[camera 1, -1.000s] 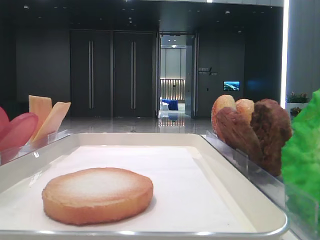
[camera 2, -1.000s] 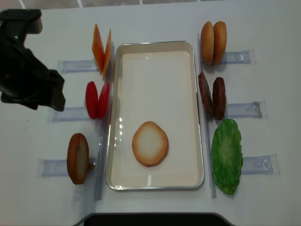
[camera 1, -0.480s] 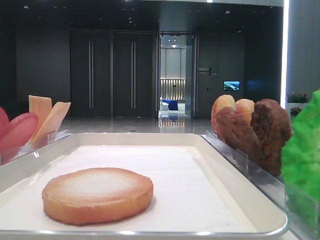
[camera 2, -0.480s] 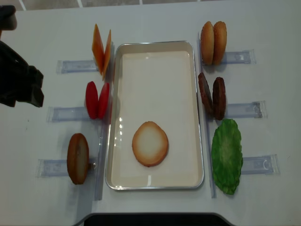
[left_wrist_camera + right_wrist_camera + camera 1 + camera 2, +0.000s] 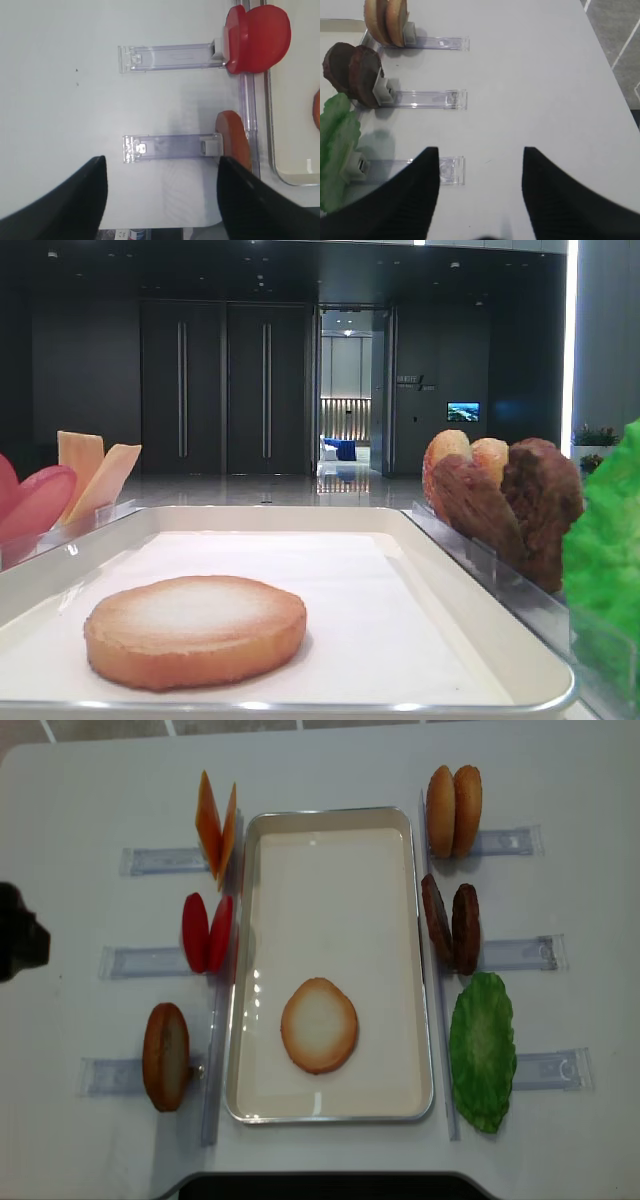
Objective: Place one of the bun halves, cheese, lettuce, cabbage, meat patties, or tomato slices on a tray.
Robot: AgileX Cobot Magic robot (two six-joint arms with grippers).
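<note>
One bun half [image 5: 319, 1025] lies flat in the near part of the white tray [image 5: 330, 818]; it also shows up close [image 5: 195, 630]. Left of the tray, cheese [image 5: 216, 825], tomato slices [image 5: 207, 932] and another bun half [image 5: 166, 1056] stand in holders. To its right stand two bun halves [image 5: 454, 810], meat patties [image 5: 451, 922] and lettuce [image 5: 482, 1050]. Cabbage is out of view. My left gripper [image 5: 161, 165] hangs open and empty over the table left of the standing bun half [image 5: 232, 140]. My right gripper [image 5: 480, 152] is open and empty, right of the lettuce [image 5: 337, 145].
Clear plastic holders [image 5: 125, 1075] stick out from each food stack toward the table's sides. A dark part of the left arm [image 5: 20, 945] shows at the left edge. The table's front edge lies just under the left gripper in the left wrist view.
The left arm has drawn back leftward, from beside the tomato slices to the edge of the overhead view. The food and the tray have not moved.
</note>
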